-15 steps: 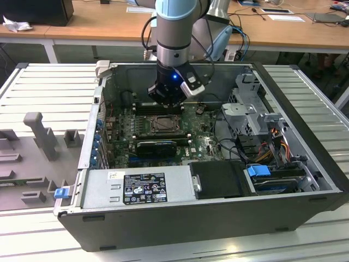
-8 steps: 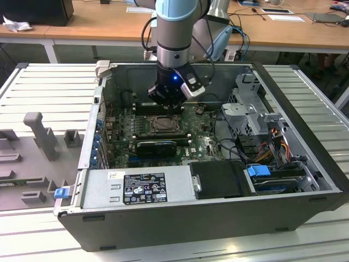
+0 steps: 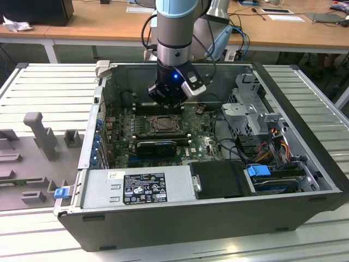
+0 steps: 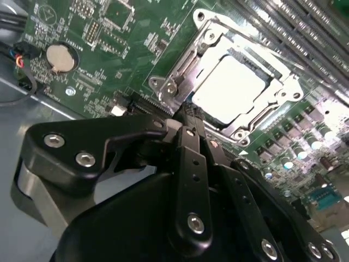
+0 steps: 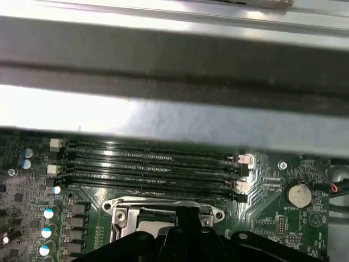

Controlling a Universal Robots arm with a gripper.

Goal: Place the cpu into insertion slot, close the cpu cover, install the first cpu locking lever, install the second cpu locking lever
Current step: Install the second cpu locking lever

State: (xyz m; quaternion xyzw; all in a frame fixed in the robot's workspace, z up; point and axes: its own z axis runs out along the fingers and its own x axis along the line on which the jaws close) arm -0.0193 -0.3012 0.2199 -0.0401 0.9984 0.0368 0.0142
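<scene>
My gripper [image 3: 167,103] hangs inside the open computer case, just above the far edge of the insertion slot [image 3: 162,124]. In the second wrist view its black fingers meet at one tip [image 4: 187,113], shut with nothing between them, right beside a corner of the socket. The cpu [image 4: 232,87] lies flat in the slot, silver top up. The cpu cover [image 4: 245,46] is a metal frame lying down around the chip. A thin lever rod [image 4: 182,64] runs along one side of the socket. The first wrist view has the socket's edge [image 5: 162,210] just past the gripper body.
Long black memory slots [image 5: 152,164] lie beside the socket, with the case wall [image 5: 163,65] beyond them. A coin battery [image 4: 59,57] sits on the green board. A black card [image 3: 156,146], the power supply [image 3: 136,188] and a drive cage with cables [image 3: 256,109] surround the board.
</scene>
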